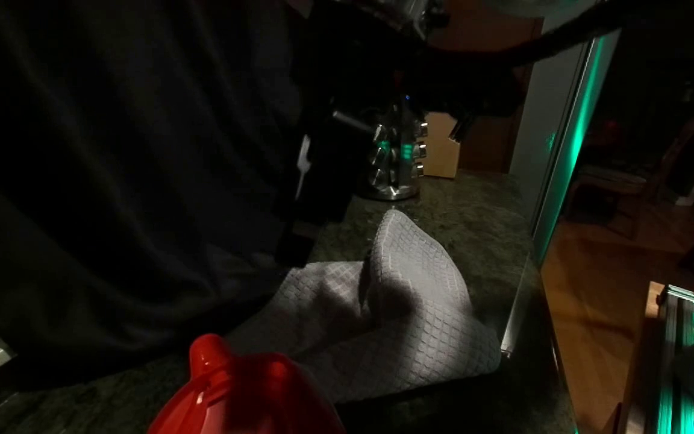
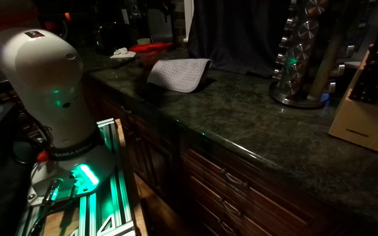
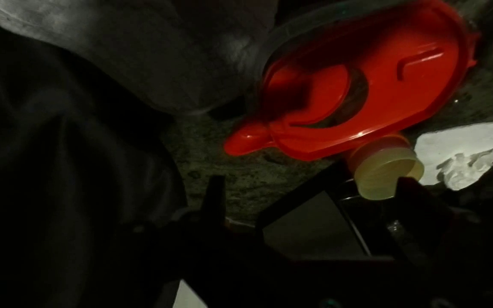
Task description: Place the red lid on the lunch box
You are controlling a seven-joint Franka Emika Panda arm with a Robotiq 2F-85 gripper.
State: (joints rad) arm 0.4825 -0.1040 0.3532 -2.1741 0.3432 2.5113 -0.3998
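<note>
The red lid (image 3: pixel 375 94) is bright red, with a raised rim, a sunken middle and a tab at one end. It lies over the lunch box, whose pale greyish rim (image 3: pixel 291 28) shows past one side of the lid in the wrist view. The lid looks shifted rather than lined up with that rim. The lid also shows in both exterior views (image 1: pixel 250 398) (image 2: pixel 151 47), with the reddish, dim side of the box (image 2: pixel 144 59) below it. My gripper (image 3: pixel 312 182) is open and empty, its two dark fingers apart from the lid. It hangs dark above the counter (image 1: pixel 296 244).
A grey checked cloth lies beside the lid. A yellowish cup (image 3: pixel 385 173) and white crumpled paper (image 3: pixel 469 167) are on the lid's other side. A dark curtain (image 1: pixel 112 181), a spice rack (image 2: pixel 299 65) and a knife block (image 2: pixel 356 124) stand around.
</note>
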